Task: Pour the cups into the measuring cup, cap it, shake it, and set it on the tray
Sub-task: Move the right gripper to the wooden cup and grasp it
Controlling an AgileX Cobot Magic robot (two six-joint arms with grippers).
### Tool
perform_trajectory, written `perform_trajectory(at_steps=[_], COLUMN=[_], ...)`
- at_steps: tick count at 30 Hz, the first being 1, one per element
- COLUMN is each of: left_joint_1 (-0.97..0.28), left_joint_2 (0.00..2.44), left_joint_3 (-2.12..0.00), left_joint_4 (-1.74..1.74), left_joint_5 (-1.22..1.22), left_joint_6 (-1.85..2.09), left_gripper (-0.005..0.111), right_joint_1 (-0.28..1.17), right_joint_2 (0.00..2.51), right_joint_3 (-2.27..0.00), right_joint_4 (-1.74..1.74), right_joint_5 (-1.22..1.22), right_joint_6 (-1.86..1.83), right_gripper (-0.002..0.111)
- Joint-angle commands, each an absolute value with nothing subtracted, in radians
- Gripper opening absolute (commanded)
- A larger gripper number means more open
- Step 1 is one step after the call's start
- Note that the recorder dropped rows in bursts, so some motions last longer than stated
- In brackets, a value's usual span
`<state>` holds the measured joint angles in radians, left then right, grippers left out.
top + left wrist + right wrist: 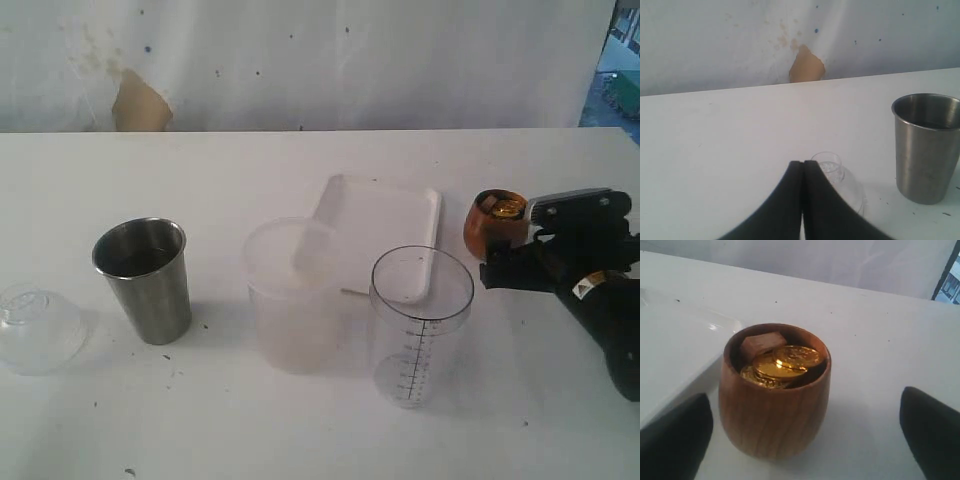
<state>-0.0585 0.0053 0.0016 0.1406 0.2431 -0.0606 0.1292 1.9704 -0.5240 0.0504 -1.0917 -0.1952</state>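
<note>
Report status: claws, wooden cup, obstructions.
Left claw shut, empty, near clear lid. Right claw open, straddling wooden cup, not touching. Cup holds gold coins. Tray edge close beside it.

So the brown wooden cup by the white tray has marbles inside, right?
Not marbles. The wooden cup by the white tray has gold coins and a small wooden block inside. The right wrist view looks straight into it.
</note>
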Motion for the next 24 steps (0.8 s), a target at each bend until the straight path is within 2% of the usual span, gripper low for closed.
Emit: perform_trajectory(at_steps=[1,9,18,24], left_joint_1=[-0.063,-0.063,-0.063,-0.063], left_joint_2=[0.000,0.000,0.000,0.000], left_joint_3=[0.000,0.000,0.000,0.000], left_joint_4=[0.142,0.142,0.142,0.142], left_joint_5=[0.236,0.236,0.236,0.236], left_joint_6=[-0.063,-0.063,-0.063,-0.063], left_gripper=[0.000,0.000,0.000,0.000], right_joint_1=[0.131,0.131,0.131,0.131], right_joint_2=[2.048,2.177,2.194,2.214], right_joint_3=[-0.606,-0.752,-0.782,-0.818], right_joint_4=[0.049,0.049,0.053,0.053], right_joint_5=[-1.108,-1.108,-1.207,-1.101], right_joint_6=[-0.204,-0.202,-0.172,-0.147], right_gripper=[0.094,0.094,0.094,0.094])
